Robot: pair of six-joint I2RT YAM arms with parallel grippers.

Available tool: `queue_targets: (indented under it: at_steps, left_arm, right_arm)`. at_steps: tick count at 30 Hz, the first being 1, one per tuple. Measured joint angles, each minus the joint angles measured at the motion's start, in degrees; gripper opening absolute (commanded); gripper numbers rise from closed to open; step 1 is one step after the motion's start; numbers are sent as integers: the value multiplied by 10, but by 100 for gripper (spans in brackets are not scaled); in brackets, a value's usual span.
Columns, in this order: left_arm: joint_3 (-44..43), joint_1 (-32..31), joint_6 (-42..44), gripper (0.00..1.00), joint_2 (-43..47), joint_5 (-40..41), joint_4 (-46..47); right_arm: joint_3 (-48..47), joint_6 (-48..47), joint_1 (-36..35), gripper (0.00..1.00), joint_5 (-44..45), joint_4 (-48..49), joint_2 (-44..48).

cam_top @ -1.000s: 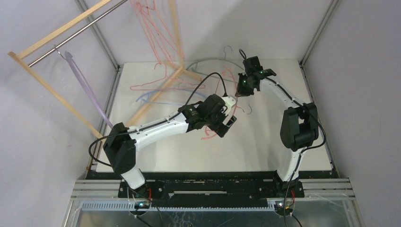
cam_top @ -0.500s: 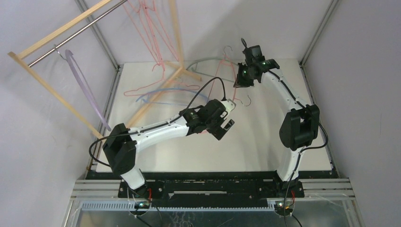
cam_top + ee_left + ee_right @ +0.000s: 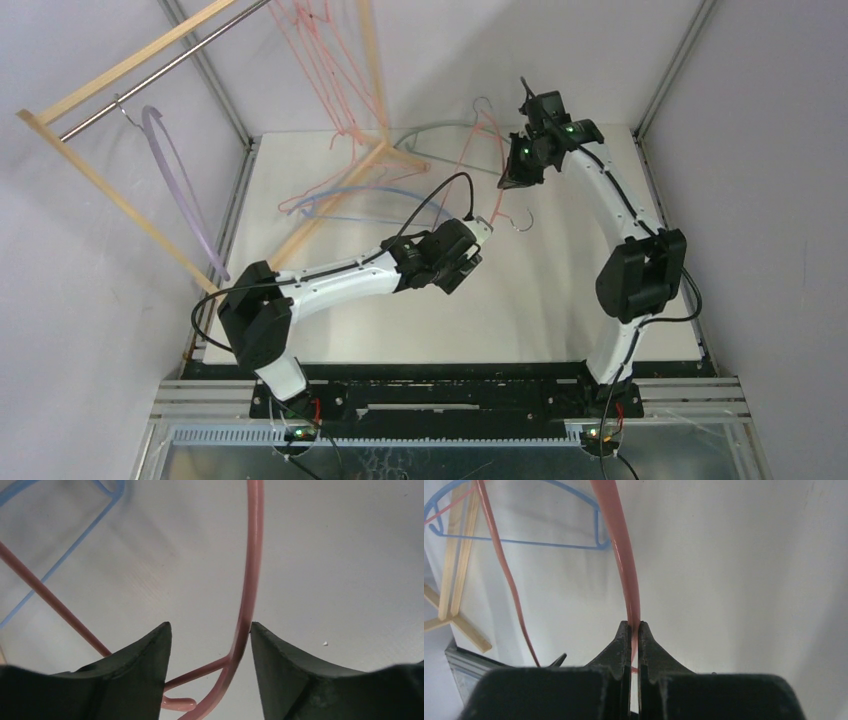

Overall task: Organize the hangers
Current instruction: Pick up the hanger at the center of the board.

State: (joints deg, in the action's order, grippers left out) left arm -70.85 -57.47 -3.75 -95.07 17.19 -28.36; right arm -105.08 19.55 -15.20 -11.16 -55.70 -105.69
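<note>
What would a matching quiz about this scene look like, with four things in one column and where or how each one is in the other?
Things:
1. lilac hanger
2. blue hanger
3. right gripper
4. left gripper

States:
A. open, with a pink bar passing between its fingers
B. hanging from the metal rod of the wooden rack
C. shut on a pink hanger
D. lying on the table

Pairs: 1-B, 2-D, 3-C, 4-A
</note>
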Motion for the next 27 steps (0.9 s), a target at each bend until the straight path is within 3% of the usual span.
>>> queue_targets:
  at_steps: [2, 7, 16, 21, 27]
  left_arm:
    - [0, 0, 3, 49, -1, 7, 1]
    - [0, -8, 49, 2, -1, -12, 12]
    - [4, -26, 90, 0, 3, -44, 21]
    - [40, -25, 87, 0, 38, -71, 52]
    - [90, 11, 9, 0, 72, -64, 10]
  right_arm:
    - [-2, -1, 3, 0, -5, -13, 12]
    - [-12, -4, 3, 0, -41, -25, 48]
    - [-16, -22, 7, 3, -75, -46, 69]
    - [-15, -23, 28, 37, -106, -69, 71]
    - [-15, -21, 81, 41, -110, -77, 118]
